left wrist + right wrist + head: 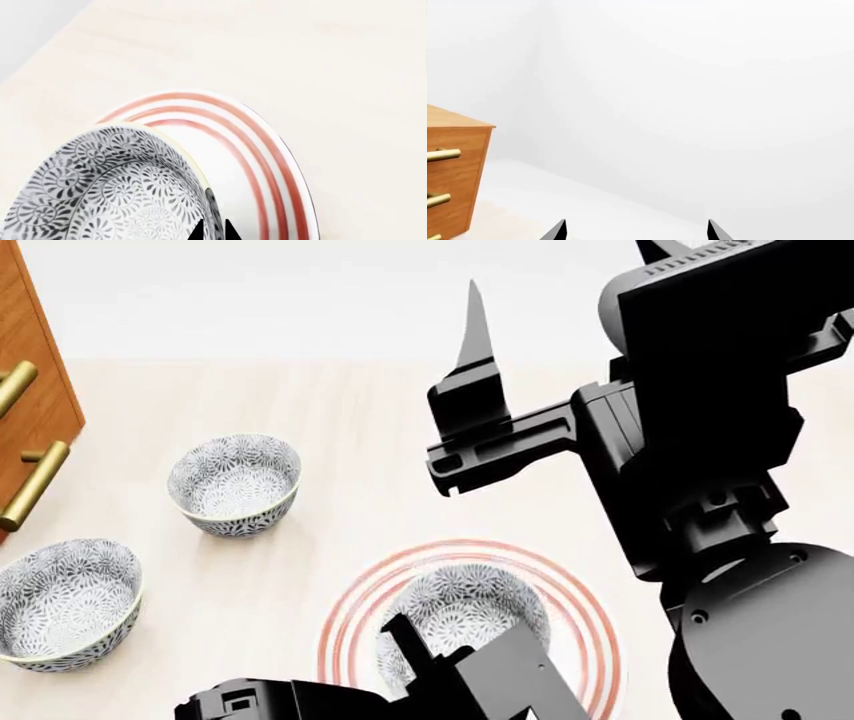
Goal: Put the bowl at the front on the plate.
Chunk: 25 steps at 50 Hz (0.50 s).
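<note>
— Where's your left gripper (213,231) right now?

— Low in my left wrist view, its two black tips close together either side of the bowl (107,190) wall at the bottom centre. I read that as pinching the rim, though I can't see contact cleanly. In the head view the left gripper (414,640) sits at the bottom centre, over the near edge of the bowl.

— And the bowl itself?

— Inside the red rings of the plate (594,640), lower centre of the head frame. It looks set down or nearly so; I can't tell if its base touches.

— So which step are we on?

— The placing, I'd say, at its very end. Next I need to part the tips and lift straight up so the rim isn't dragged.

— Right arm?

— Right gripper (636,231) is raised, its tips spread wide at the bottom of its wrist view, holding nothing, facing a blank wall and the wooden cabinet (454,175). Two other patterned bowls (235,483) sit at the left of the wooden tabletop (347,400).
</note>
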### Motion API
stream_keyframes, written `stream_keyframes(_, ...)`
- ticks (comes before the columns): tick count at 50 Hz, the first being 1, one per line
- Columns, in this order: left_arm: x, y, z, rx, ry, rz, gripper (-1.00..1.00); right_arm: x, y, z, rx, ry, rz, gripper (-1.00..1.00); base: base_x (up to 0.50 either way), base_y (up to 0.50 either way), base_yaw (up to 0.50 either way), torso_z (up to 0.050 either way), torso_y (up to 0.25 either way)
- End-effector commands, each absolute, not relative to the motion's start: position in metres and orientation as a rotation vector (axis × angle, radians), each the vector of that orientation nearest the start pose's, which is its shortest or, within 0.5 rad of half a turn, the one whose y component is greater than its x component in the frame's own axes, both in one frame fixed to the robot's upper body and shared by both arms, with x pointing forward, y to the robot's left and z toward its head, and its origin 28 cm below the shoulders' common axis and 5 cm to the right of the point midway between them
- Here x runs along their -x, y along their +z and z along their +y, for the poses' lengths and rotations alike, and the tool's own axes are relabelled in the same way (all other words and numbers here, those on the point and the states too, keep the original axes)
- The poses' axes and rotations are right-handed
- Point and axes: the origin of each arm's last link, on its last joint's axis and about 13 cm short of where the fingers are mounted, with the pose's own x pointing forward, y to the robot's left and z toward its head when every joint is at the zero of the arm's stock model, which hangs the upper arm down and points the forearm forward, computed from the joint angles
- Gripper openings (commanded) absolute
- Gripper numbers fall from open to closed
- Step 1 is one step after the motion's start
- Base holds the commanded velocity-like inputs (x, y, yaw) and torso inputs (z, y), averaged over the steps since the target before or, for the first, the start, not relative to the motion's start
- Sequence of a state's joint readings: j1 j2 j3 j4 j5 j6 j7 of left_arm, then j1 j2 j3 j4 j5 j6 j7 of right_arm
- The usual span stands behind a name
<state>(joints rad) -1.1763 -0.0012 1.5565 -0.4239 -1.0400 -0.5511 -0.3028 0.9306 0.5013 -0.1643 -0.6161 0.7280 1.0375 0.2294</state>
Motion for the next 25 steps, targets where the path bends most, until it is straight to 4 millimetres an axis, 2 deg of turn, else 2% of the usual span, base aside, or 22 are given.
stream_keyframes(1,-0.302,0.1037,0.0493,-0.613,-0.786,0.395,-1.0,-0.2584,0.2841,-0.1253,0.212,0.268,-0.331,1.0,0.0,0.0,0.0,0.0,0.0)
stream_keyframes(2,-0.3022,0.1037,0.049,-0.614,-0.781,0.385,-1.0,-0.2585,0.2839,-0.1253,0.212,0.268,-0.33,1.0,0.0,0.0,0.0,0.0,0.0)
stream_keyframes(3,-0.3015,0.1023,0.0493,-0.618,-0.79,0.393,1.0,-0.2588,0.2838,-0.1253,0.212,0.268,-0.331,1.0,0.0,0.0,0.0,0.0,0.0)
stream_keyframes(25,-0.3004,0.1048,0.0471,-0.594,-0.802,0.389,1.0,-0.2557,0.2824,-0.1256,0.207,0.262,-0.335,1.0,0.0,0.0,0.0,0.0,0.0)
